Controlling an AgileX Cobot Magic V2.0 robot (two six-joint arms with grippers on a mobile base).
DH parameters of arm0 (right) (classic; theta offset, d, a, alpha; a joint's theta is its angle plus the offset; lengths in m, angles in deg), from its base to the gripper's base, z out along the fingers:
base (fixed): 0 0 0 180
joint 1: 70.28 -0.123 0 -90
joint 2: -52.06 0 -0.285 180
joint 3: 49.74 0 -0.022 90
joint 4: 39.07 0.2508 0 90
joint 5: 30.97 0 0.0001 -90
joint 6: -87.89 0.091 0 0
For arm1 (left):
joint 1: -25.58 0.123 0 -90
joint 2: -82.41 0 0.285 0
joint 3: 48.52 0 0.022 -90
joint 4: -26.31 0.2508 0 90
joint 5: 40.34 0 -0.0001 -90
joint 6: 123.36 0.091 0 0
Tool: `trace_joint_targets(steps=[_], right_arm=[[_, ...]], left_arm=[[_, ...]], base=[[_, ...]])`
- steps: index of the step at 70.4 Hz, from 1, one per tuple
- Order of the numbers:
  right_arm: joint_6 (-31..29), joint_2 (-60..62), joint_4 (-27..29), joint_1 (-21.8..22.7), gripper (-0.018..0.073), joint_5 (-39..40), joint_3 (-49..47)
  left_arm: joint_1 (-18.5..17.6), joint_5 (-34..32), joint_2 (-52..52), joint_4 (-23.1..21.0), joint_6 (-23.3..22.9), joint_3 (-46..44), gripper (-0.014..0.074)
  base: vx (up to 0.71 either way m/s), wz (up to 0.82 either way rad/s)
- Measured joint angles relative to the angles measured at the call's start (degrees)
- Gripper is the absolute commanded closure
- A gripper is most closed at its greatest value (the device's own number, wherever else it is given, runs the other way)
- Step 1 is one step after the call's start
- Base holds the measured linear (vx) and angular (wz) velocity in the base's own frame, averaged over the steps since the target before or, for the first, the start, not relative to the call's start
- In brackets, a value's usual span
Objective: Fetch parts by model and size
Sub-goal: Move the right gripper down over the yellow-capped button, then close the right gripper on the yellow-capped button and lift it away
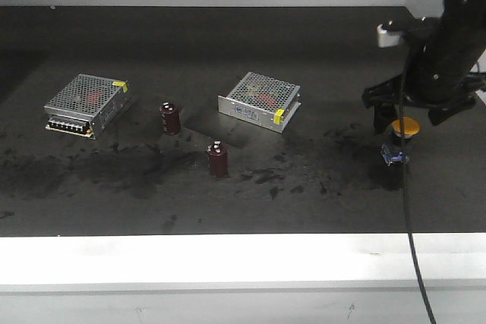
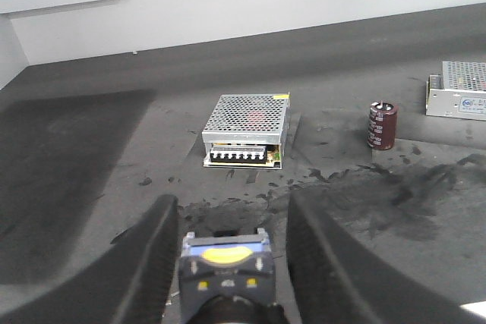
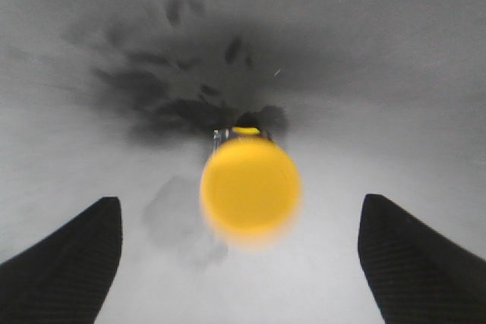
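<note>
Plainly the step in hand is the pick of the second part. The right gripper (image 3: 240, 210) hangs directly over the yellow switch (image 1: 405, 127), jaws wide, one finger (image 3: 68, 263) on each side of the cap and clear of it. The switch stands upright on the table (image 1: 228, 36), at its right end, cap up, blue base down.

The left gripper (image 2: 231, 202) appears to be carrying the other switch (image 2: 225, 263): the blue base faces the wrist camera, between the fingers and off the table. Its cap is hidden, so I cannot tell the colour.

Further out, untouched, lie two mesh boxes (image 1: 86, 104) (image 1: 260, 100) and two maroon cylinders (image 1: 170, 117) (image 1: 218, 158), well apart from the yellow switch.

Next, I judge, the right arm must come straight down until the fingers pass the cap and flank the dark body, then close. The cap is round and smooth, so a grip on it alone may slip. The switch also looks top-heavy, and an off-centre finger could tip it.
</note>
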Motion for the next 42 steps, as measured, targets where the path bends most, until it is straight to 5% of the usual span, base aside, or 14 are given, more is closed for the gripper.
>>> trace_joint_targets(steps=[42], right_arm=[[-3.85, -7.15, 2.00, 1.45, -0.0017, 0.75, -0.04]], left_arm=[[0.00, 0.39, 0.00, 0.00, 0.00, 0.00, 0.0601]], base=[[0.00, 0.00]])
